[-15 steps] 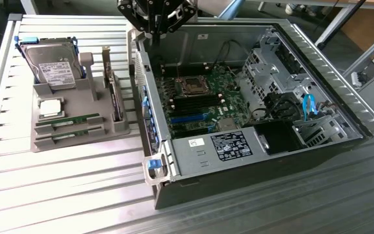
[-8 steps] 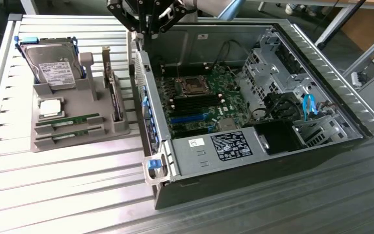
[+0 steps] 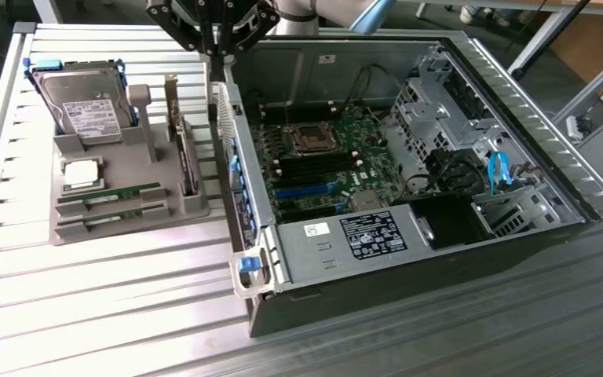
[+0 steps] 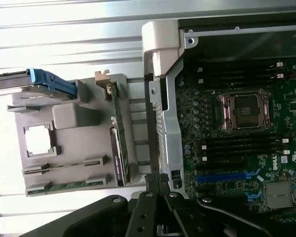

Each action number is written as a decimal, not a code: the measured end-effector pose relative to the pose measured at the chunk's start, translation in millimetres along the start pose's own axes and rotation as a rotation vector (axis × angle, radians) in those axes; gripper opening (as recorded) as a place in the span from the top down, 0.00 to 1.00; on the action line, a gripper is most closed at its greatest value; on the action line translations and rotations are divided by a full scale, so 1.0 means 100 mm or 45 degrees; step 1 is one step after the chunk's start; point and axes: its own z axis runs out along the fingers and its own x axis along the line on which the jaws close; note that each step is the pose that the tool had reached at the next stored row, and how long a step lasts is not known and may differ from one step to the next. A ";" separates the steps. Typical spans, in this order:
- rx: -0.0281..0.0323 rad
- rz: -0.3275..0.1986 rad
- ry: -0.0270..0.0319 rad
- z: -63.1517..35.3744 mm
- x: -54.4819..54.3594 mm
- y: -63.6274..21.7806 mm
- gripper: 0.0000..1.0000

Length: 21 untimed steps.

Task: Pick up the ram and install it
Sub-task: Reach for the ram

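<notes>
Closed on nothing, the claw (image 3: 217, 47) hangs over the far left corner of the open computer case (image 3: 385, 290). On the exterior view's left, the ram (image 3: 107, 196), two green sticks, lies in the near slots of a grey tray (image 3: 181, 210) on the surface (image 3: 92, 298).

From the wrist, the claw (image 4: 158, 180) tips meet above the case wall (image 4: 163, 98), with the ram (image 4: 64, 168) well apart in the tray (image 4: 84, 133).

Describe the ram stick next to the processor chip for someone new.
Find the grey plastic parts tray on the exterior view's left of the open black computer case. At its near end two thin green sticks sit on edge in parallel slots. Yours is the ram stick beside the square silver processor chip, not the outer stick at the tray's edge.
</notes>
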 end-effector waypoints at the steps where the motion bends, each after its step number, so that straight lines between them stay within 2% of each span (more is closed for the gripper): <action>1: 0.0000 0.000 -0.0001 0.000 0.02 -0.001 0.91; 10: 0.0000 0.000 0.0000 -0.004 0.13 -0.010 0.91; 21: 0.0001 0.000 0.0000 -0.009 0.31 -0.024 0.91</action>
